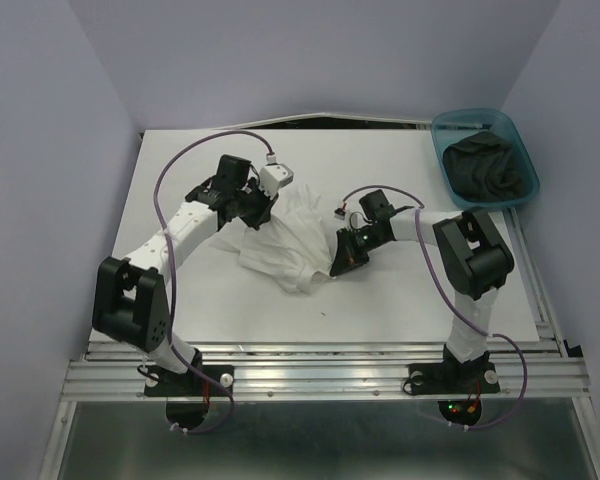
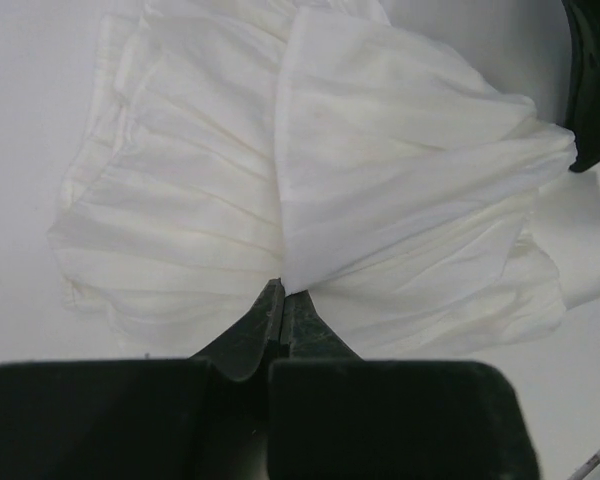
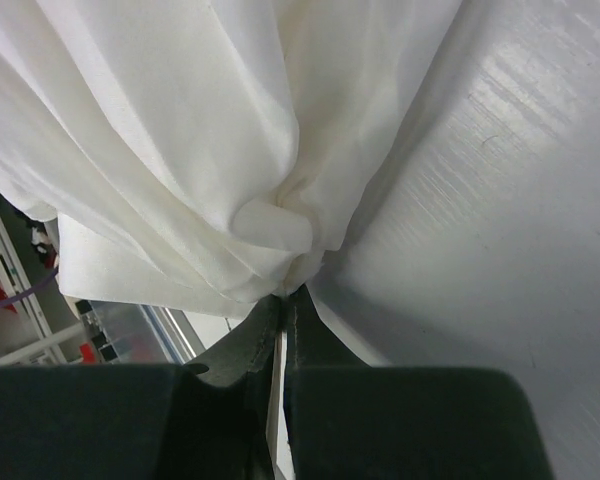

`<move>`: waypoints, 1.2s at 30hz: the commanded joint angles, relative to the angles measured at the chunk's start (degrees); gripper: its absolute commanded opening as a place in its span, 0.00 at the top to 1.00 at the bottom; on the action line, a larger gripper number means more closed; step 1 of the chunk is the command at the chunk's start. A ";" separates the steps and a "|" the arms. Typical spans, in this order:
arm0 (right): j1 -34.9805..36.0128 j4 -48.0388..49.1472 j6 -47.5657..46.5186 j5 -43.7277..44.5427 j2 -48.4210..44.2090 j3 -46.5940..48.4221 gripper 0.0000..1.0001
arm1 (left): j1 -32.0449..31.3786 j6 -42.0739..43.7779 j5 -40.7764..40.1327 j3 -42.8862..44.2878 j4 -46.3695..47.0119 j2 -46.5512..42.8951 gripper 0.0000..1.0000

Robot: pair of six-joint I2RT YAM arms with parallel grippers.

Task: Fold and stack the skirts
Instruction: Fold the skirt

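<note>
The white pleated skirt (image 1: pixel 285 245) lies bunched in the middle of the table between both arms. My left gripper (image 1: pixel 255 213) is at its left upper edge and is shut on a corner of the cloth (image 2: pixel 283 283). On the skirt's right side my right gripper (image 1: pixel 336 262) is shut on a gathered bunch of the white skirt (image 3: pixel 290 290), which is held close to the table in the right wrist view. The charcoal-black skirt (image 1: pixel 490 168) sits crumpled inside the teal bin at the back right.
The teal plastic bin (image 1: pixel 442 140) stands at the table's far right corner. The table's front edge (image 1: pixel 320 345) runs along a metal rail by the arm bases. Purple cables loop over both arms.
</note>
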 commanded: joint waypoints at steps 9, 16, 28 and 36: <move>0.53 -2.58 -3.35 3.07 -3.77 -2.11 0.99 | -0.89 2.38 -8.40 15.23 8.75 18.94 1.00; 0.53 -2.58 -3.26 3.69 -4.82 -3.25 0.99 | -3.00 3.87 -10.16 17.70 9.99 25.26 0.98; 0.53 -2.32 1.03 0.36 -6.76 -3.69 0.99 | -3.26 10.28 -9.46 11.05 4.89 3.00 0.37; 0.53 3.31 7.20 -5.80 -5.62 -7.56 0.99 | -15.72 26.19 -16.65 -14.00 7.34 -19.44 0.21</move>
